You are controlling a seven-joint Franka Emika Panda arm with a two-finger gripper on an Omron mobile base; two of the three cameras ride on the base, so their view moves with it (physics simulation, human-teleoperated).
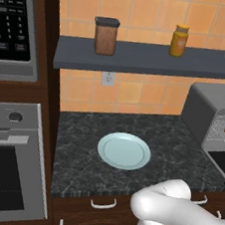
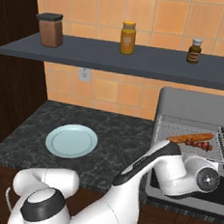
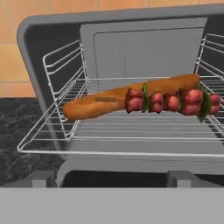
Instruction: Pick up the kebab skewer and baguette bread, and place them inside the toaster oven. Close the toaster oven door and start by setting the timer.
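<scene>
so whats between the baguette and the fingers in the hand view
In the hand view, the kebab skewer lies just in front of the baguette on the wire rack; nearer the fingers the rack is bare.

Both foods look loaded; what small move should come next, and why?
Probably reach down for the toaster oven door and swing it up. The baguette bread and kebab skewer already lie on the rack inside the toaster oven, and the gripper is open and empty.

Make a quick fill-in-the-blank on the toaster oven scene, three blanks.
1. The baguette bread lies on the toaster oven's wire ____.
2. The kebab skewer rests against the ____.
3. The toaster oven door is ____.
4. The pale plate holds ____.

Missing words: rack; baguette bread; open; nothing
</scene>
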